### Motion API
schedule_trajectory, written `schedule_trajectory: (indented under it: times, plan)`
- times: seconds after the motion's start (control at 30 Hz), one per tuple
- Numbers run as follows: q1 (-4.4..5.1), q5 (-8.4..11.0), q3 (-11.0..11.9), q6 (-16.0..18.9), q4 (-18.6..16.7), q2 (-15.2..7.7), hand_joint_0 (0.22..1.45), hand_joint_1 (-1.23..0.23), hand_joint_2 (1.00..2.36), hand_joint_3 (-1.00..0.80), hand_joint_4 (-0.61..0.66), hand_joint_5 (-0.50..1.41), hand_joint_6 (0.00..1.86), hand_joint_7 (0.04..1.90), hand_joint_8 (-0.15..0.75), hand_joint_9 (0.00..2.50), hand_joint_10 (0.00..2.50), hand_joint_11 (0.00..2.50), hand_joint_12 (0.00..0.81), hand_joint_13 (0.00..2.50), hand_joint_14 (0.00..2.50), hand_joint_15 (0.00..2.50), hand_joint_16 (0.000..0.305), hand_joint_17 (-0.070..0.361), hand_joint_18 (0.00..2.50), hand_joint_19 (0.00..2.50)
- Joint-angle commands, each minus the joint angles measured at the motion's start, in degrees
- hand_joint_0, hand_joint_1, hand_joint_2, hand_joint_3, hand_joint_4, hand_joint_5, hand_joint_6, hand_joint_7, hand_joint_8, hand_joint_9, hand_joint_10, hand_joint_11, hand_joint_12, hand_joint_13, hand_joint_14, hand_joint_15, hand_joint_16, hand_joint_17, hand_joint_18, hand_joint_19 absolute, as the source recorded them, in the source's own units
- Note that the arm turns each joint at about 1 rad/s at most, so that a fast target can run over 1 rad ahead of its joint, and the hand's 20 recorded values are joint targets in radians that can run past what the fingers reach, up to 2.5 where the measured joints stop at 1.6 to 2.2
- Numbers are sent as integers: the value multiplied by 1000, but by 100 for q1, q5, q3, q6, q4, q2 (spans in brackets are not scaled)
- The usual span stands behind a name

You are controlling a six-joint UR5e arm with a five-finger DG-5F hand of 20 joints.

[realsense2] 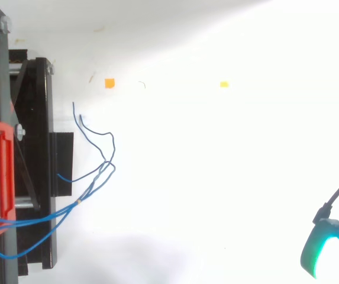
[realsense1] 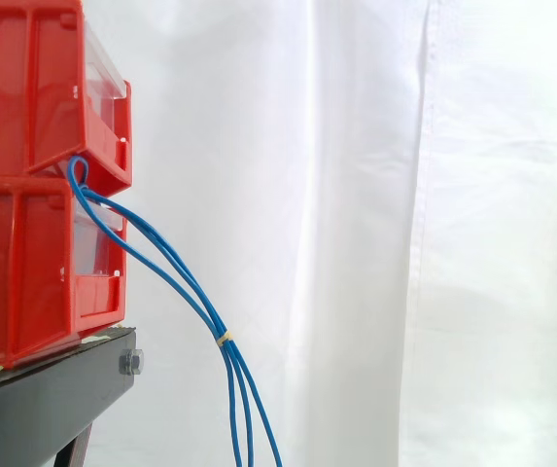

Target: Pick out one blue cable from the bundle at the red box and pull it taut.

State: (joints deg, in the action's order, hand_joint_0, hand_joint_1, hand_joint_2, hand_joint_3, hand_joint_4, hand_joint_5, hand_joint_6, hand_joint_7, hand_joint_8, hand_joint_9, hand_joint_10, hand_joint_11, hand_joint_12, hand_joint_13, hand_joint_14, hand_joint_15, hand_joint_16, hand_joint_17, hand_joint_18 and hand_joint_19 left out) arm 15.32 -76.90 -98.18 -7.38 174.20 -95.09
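Blue cables [realsense1: 205, 309] hung slack from the gap between the stacked red bins [realsense1: 25, 253], bound by a pale tie [realsense1: 225, 339] and trailing down past the black stand [realsense1: 45, 399]. The hand [realsense2: 323, 251] sat well apart from them at the top view's lower right edge; whether it was open or closed could not be told. No cable was picked out yet: selecting, gripping and pulling were all left to do. No legible writing showed.
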Motion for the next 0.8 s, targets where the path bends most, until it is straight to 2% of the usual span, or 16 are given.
schedule_trajectory:
  times: [0.0, 0.33, 0.77]
  plan:
    - [6, 0, 1, 0, 0, -1, 608, -632, 1007, -421, 242, -154, 502, 804, 289, 916, 10, 286, 323, 751, 8, 221, 44, 99, 734, 396]
    - [-3, 0, 1, 0, 0, -1, 616, -631, 1007, -415, 236, -148, 502, 801, 282, 950, 10, 281, 311, 762, 8, 215, 44, 98, 688, 374]
    - [-3, 0, 1, 0, 0, -1, 609, -630, 1006, -427, 213, -159, 502, 791, 272, 878, 9, 281, 310, 739, 8, 211, 43, 96, 649, 358]
